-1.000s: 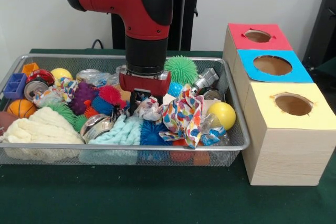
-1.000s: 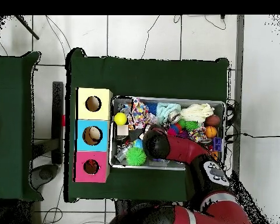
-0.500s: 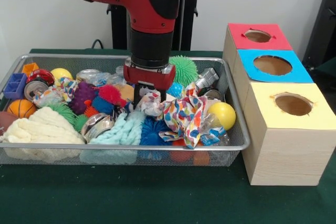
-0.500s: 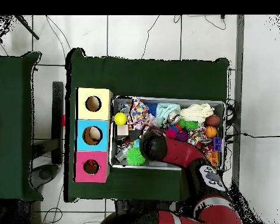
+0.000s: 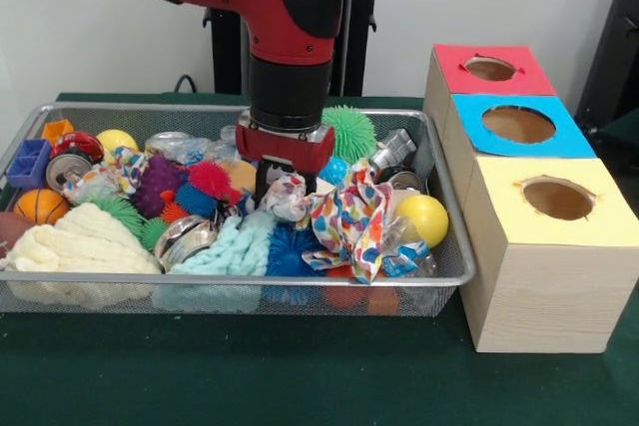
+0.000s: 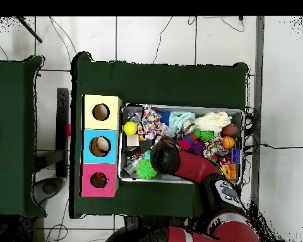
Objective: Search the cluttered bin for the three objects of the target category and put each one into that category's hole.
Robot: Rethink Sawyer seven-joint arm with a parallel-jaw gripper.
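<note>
Green table [image 5: 300, 386] — end effector [image 5: 283, 185] low in bin [image 5: 439, 276].

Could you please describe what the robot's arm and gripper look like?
The arm is thick and rounded, glossy red with black sections: a black shoulder cap and a black cylindrical wrist. Below the wrist sits a red block carrying the small dark gripper. Overhead, a round grey marking shows on the arm.

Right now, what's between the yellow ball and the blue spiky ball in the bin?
In the front view, the multicolored patterned cloth lies between the yellow ball and the blue spiky ball.
</note>
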